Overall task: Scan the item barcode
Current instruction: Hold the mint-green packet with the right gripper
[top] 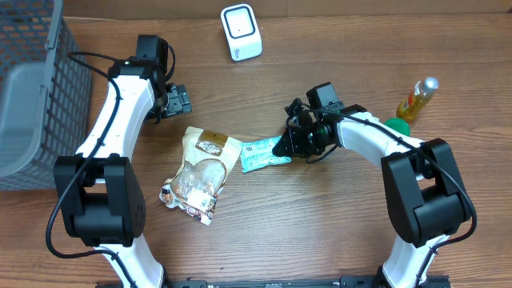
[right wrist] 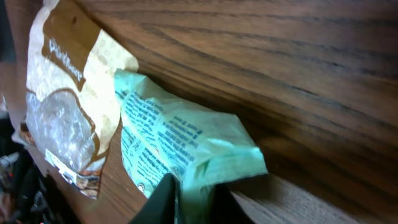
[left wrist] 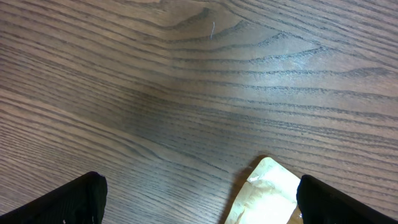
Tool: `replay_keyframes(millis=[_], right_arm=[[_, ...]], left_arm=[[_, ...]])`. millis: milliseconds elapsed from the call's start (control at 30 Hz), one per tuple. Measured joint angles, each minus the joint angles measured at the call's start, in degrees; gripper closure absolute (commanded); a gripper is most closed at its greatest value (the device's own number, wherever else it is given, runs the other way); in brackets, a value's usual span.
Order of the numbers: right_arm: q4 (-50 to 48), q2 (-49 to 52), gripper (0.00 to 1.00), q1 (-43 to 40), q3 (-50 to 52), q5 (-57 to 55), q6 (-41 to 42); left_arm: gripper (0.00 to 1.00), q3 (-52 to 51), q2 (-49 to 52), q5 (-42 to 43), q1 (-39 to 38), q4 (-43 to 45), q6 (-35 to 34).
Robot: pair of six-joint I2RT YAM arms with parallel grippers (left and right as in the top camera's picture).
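Note:
A pale green packet [top: 260, 155] lies on the wooden table, printed side up, with its left end against a tan and white snack bag [top: 200, 172]. My right gripper [top: 286, 146] is pinched on the packet's right end. In the right wrist view the dark fingers [right wrist: 163, 202] squeeze the crumpled green packet [right wrist: 180, 137], with the snack bag [right wrist: 62, 99] beyond it. My left gripper [top: 176, 100] stands wide open just up and left of the snack bag, holding nothing. Its wrist view shows a corner of the bag [left wrist: 264, 196] beside one finger [left wrist: 336, 202]. A white scanner [top: 241, 32] stands at the back centre.
A grey mesh basket [top: 32, 96] fills the left edge. A yellow bottle [top: 416, 100] and a green object [top: 395, 126] sit at the right, behind my right arm.

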State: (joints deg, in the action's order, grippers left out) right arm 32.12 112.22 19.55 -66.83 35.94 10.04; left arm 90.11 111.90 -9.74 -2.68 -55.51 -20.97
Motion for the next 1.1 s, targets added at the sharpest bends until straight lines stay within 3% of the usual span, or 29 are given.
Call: replay_keyframes(millis=[100,900,1100], right_arm=[[0.0,0.0,0.96,0.0,0.0,0.0,-0.5],[0.5,0.0,0.96,-0.1,0.0,0.1,-0.4],[9.5,0.0,0.96,-1.0,-4.0,-0.2,-1.0]], left_arm=[[0.00,0.0,0.0,0.0,0.0,0.0,0.0],[0.00,0.0,0.0,0.0,0.0,0.0,0.0],[0.01,0.0,0.0,0.0,0.0,0.0,0.0]])
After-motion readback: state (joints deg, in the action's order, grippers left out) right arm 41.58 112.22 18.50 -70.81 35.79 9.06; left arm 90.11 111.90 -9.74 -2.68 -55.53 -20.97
